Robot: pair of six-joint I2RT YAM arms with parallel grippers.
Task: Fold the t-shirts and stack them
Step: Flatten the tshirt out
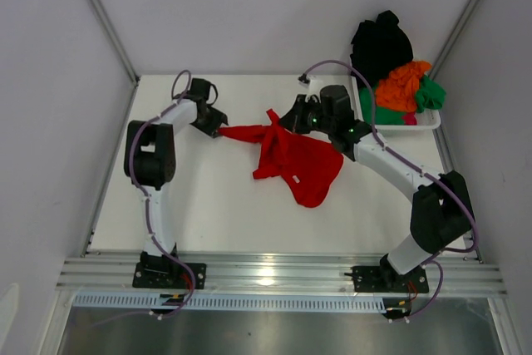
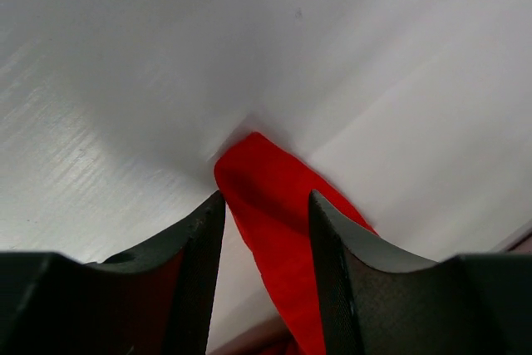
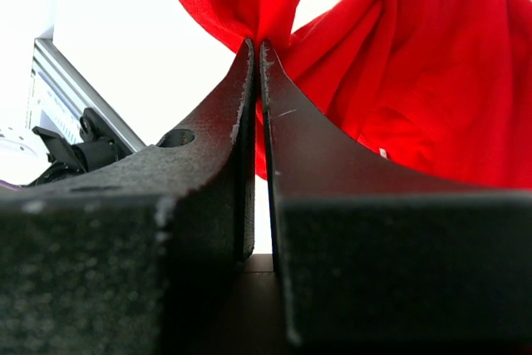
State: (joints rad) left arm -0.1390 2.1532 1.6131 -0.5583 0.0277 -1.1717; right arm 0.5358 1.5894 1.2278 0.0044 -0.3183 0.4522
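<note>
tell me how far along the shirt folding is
Done: nothing folded or stacked. In hand: the red t-shirt lies bunched on the table, the right gripper shut on it, the left gripper open around one end. Left: folding it, then the black t-shirt, orange t-shirt and green t-shirt heaped in the white basket.

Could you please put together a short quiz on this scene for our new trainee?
1. True or false: the right gripper is shut on a fold of the red t-shirt.
2. Where does the orange t-shirt lie?
A. in the white basket
B. on the table by the left arm's base
C. under the red t-shirt
3. Fill in the gap: the jaws of the left gripper stand ____, with a strip of the red t-shirt between them.

Key: 1 true; 2 A; 3 apart.
</note>
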